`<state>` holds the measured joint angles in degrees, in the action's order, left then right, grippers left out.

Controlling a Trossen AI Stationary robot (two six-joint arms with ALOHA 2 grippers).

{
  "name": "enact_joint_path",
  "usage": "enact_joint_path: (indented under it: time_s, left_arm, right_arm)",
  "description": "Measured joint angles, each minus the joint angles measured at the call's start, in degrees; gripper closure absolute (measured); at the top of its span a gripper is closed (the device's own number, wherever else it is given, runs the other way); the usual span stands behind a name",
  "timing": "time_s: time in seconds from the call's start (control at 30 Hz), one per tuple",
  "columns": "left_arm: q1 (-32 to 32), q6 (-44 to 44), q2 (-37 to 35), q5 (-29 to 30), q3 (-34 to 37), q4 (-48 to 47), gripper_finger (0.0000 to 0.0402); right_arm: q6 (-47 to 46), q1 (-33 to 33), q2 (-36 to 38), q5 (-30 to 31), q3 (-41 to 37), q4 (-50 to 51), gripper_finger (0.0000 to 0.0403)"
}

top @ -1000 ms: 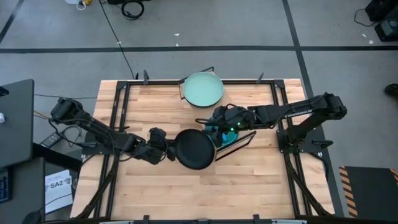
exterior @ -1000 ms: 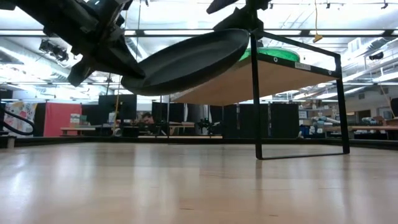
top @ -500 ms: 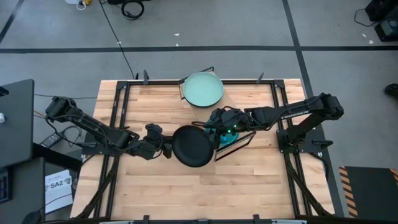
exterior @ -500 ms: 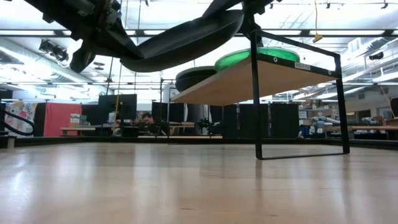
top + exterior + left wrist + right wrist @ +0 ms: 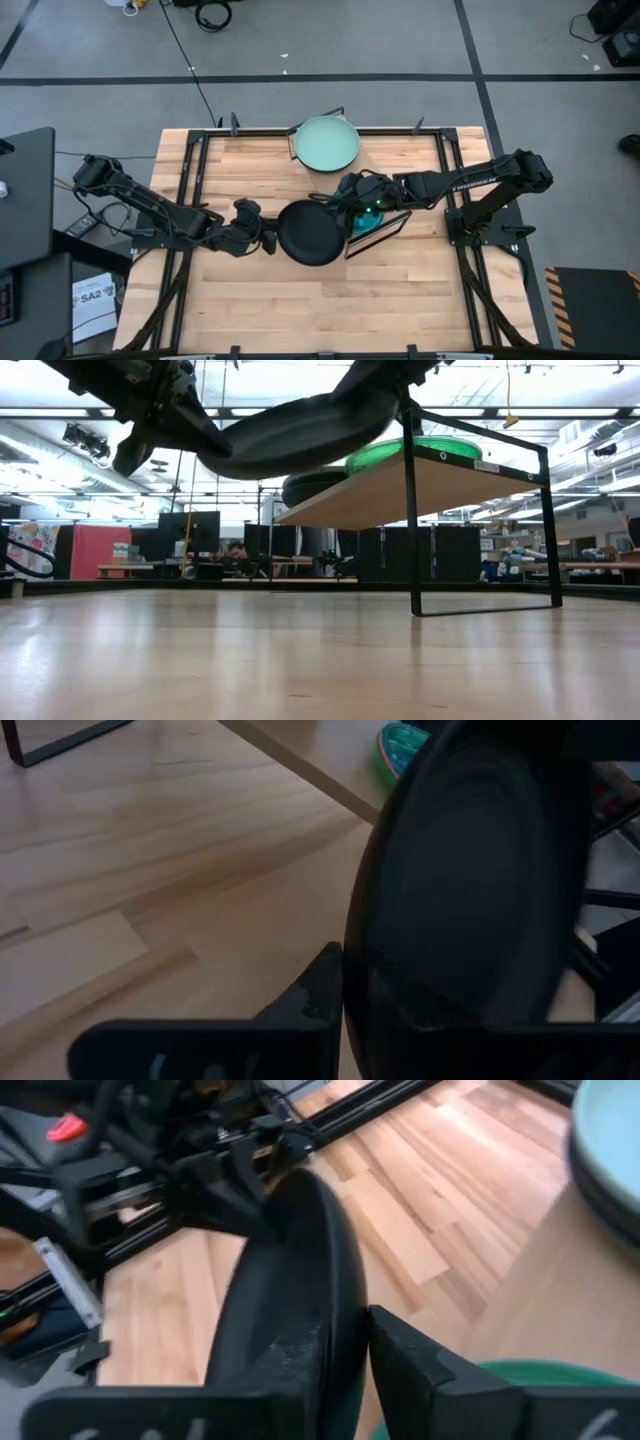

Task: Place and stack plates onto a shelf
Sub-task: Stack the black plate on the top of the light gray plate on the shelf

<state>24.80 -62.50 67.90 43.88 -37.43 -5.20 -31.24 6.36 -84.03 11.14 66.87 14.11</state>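
Got the black plate (image 5: 311, 233) pinched at opposite rims, my left hand (image 5: 262, 240) on the side away from the shelf (image 5: 400, 485), my right hand (image 5: 355, 1345) clamped on the shelf-side edge, so it's hanging tilted just beside the shelf's green plate (image 5: 415, 452).

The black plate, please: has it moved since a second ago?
Yes. In the low view the black plate has risen and tipped more level, so its rim now sits above the board's near edge, held by both pincers.
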Motion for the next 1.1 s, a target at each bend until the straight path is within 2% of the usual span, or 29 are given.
enact_joint_path:
  time_s: [0.3,0.5,0.73,1.1]
  left_arm:
    - [0.0,0.1,0.0,-1.5,-0.1,3.2,0.0344]
    - [0.0,0.4,0.0,-4.8,-0.1,5.0,0.0342]
    - [0.0,1.1,0.0,-6.1,-0.1,5.1,0.0338]
    - [0.0,6.0,-0.1,-6.5,-0.1,6.6,0.0257]
  right_arm:
    - [0.2,-0.1,0.0,0.5,0.0,0.1,0.0347]
    - [0.2,0.0,0.0,1.0,0.0,0.0,0.0351]
    - [0.2,0.0,0.0,1.0,0.0,0.0,0.0352]
    - [0.1,0.0,0.0,1.3,0.0,1.2,0.0366]
